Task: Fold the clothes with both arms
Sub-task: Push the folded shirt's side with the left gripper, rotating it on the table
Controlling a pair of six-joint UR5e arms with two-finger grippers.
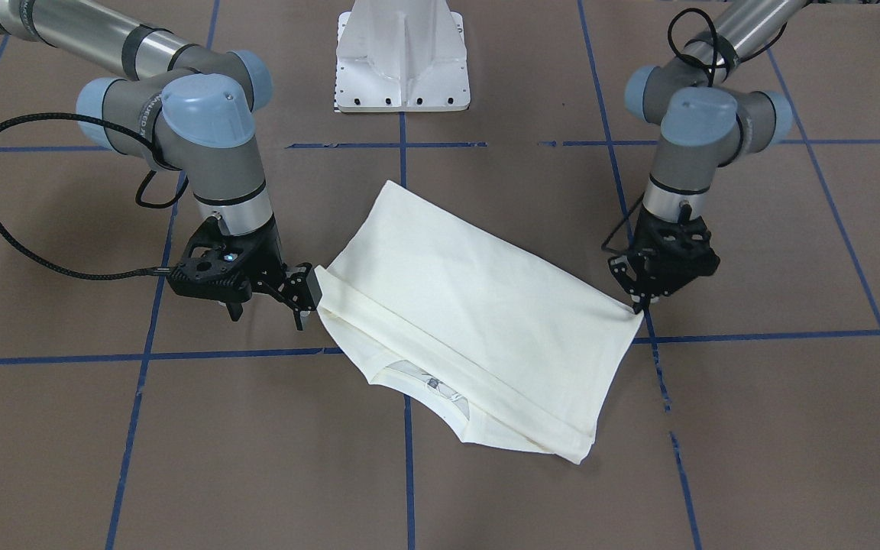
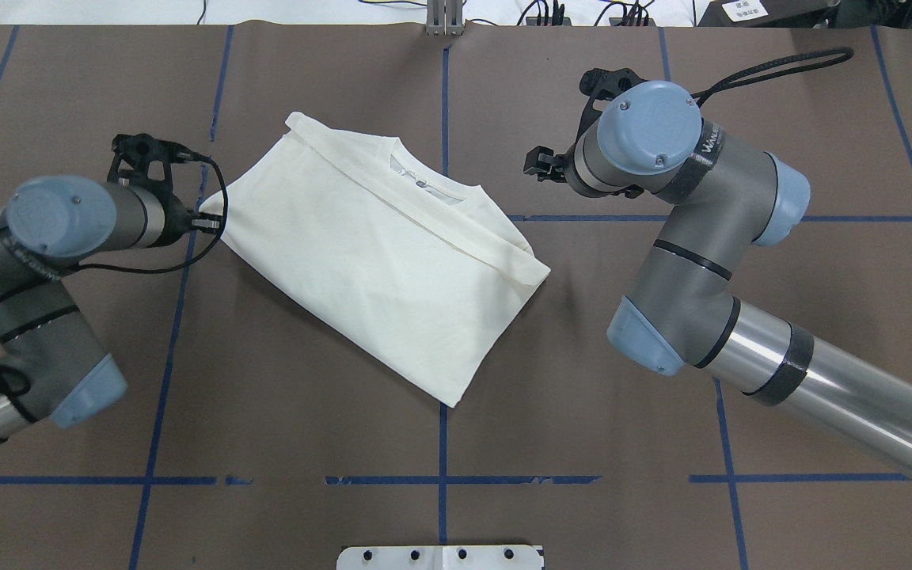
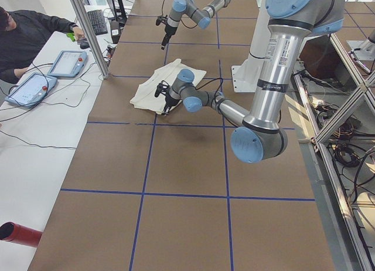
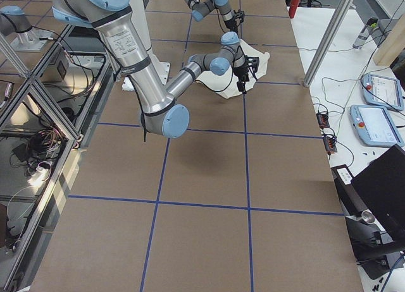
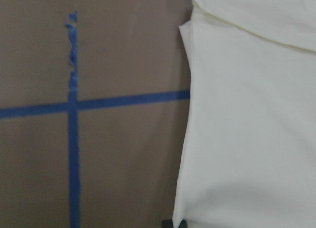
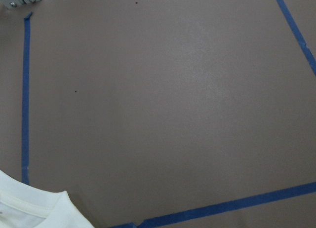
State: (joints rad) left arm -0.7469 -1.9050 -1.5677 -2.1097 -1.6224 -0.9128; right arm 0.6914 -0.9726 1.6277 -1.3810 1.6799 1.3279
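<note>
The cream T-shirt (image 1: 470, 305) lies folded into a rough rectangle, plain side up, set diagonally mid-table (image 2: 377, 253). Its neck opening (image 1: 432, 382) faces away from the robot; a small print shows inside it. My left gripper (image 1: 641, 304) points down at the shirt's corner on my left, low at the table (image 2: 209, 220), fingers close together on the cloth edge. The left wrist view shows the shirt (image 5: 247, 139) flat with a dark fingertip (image 5: 173, 223) at its edge. My right gripper (image 1: 301, 296) hangs open and empty, raised beside the shirt's other end (image 2: 539, 164). The right wrist view shows only a shirt corner (image 6: 29, 208).
The white pedestal base (image 1: 403, 69) stands at the table's robot side. Blue tape lines (image 1: 409, 458) grid the brown table. An operator (image 3: 29, 30) sits at a white side table with tablets (image 3: 35, 86) beyond the far edge.
</note>
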